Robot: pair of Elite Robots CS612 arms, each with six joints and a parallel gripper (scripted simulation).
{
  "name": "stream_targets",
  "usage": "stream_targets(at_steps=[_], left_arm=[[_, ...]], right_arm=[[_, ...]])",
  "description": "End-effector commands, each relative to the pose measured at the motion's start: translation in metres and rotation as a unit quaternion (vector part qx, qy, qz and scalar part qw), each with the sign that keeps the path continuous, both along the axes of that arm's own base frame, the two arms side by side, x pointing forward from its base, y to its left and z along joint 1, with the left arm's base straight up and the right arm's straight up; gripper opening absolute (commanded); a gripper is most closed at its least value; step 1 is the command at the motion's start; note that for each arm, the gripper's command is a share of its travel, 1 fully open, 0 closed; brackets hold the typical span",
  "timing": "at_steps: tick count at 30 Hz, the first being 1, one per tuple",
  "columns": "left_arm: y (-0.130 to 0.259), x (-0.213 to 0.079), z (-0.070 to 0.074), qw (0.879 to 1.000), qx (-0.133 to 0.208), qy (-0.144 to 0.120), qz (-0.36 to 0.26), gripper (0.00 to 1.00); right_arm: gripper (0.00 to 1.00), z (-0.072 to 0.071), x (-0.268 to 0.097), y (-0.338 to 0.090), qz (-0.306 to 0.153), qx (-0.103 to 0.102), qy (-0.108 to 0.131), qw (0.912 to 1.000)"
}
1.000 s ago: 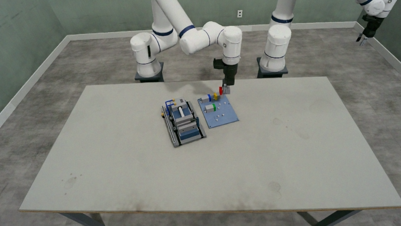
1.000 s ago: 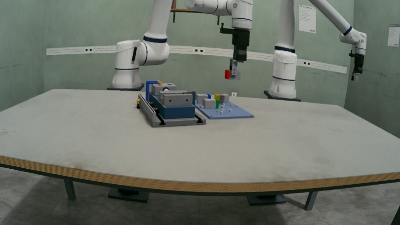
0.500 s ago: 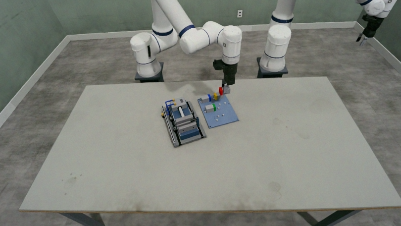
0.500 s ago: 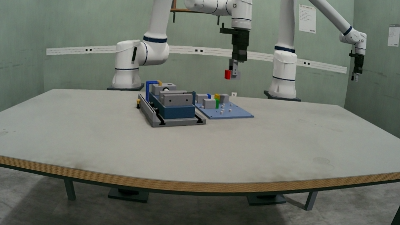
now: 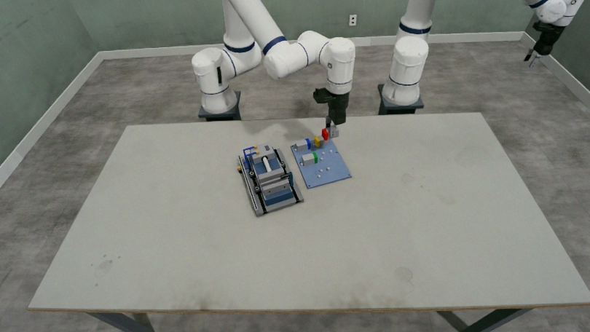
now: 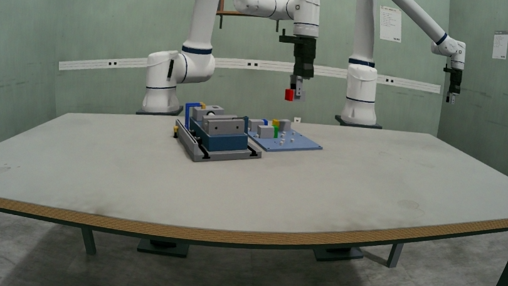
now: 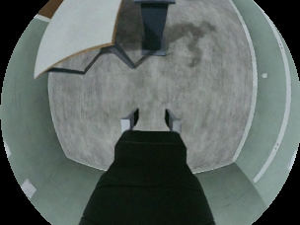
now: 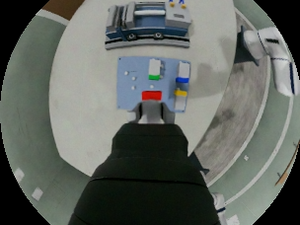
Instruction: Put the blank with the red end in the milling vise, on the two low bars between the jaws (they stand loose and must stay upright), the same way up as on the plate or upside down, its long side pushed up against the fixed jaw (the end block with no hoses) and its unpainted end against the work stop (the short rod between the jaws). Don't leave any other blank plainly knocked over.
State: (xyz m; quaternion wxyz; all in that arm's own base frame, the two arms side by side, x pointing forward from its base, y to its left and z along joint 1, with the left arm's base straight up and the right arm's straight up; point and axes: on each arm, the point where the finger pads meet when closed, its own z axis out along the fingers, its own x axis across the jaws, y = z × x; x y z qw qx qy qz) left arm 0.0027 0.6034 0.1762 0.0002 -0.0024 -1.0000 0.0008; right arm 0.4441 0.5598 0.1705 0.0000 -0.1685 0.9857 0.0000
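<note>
Red blank (image 5: 325, 134) (image 6: 288, 95) (image 8: 151, 95) is held in the air by the right fingers (image 5: 331, 129) (image 6: 298, 93), above the plate (image 5: 338, 172) (image 6: 301, 144) (image 8: 126, 103); its grey body is clenched from both sides and its painted end is left sticking out. The left fingers (image 5: 532, 60) (image 6: 450, 100) are spread, with nothing between them, off beyond the desk (image 5: 206, 247) (image 6: 248, 195) (image 7: 81, 35) (image 8: 74, 99). By its look, the blank is to be judged stiff and fairly heavy for its size, hardly fragile, its flat sides perhaps a little slippery. It is best gripped across those sides, high enough for the fingers to be kept off the loose bars in the vise (image 5: 278, 197) (image 6: 227, 142) (image 8: 143, 33). The unpainted end lies among the fingers, so care may be needed at the work stop. The bars cannot be made out.

The desk is pale and matte, stained in patches, with a brown layered edge. It is enclosed by scuffed green walls (image 5: 144, 24) (image 6: 117, 39) with pale skirting, over a mottled grey floor (image 5: 140, 86) (image 7: 148, 89).

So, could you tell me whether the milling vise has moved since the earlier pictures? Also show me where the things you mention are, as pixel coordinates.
No, the milling vise (image 5: 281, 196) (image 6: 227, 142) sits at the same place beside the blue plate (image 5: 336, 171) (image 6: 301, 145).
</note>
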Motion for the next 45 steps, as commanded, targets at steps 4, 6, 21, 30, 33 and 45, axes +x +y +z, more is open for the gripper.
stream_targets(at_steps=[4, 6, 21, 30, 33, 45], left_arm=[[0.001, 0.0, 0.001, 1.0, 0.001, 0.0, 0.0, 1.0], [0.001, 0.0, 0.001, 1.0, 0.001, 0.0, 0.0, 1.0], [0.001, 0.0, 0.001, 1.0, 0.001, 0.0, 0.0, 1.0], [0.001, 0.0, 0.001, 1.0, 0.001, 0.0, 0.0, 1.0], [0.001, 0.0, 0.001, 1.0, 0.001, 0.0, 0.0, 1.0], [0.001, 0.0, 0.001, 1.0, 0.001, 0.0, 0.0, 1.0]], right_arm=[[0.0, 0.001, 0.013, -0.015, 0.003, 0.001, -0.001, 1.0], [0.0, 0.001, 0.017, -0.02, 0.003, 0.001, -0.001, 1.0], [0.0, -0.001, 0.042, -0.052, 0.003, 0.001, -0.001, 1.0], [0.0, -0.001, 0.058, -0.073, 0.003, 0.001, -0.001, 1.0], [0.0, -0.001, 0.06, -0.075, 0.003, 0.001, -0.001, 1.0], [0.0, -0.002, 0.082, -0.104, 0.003, 0.001, -0.001, 1.0]])
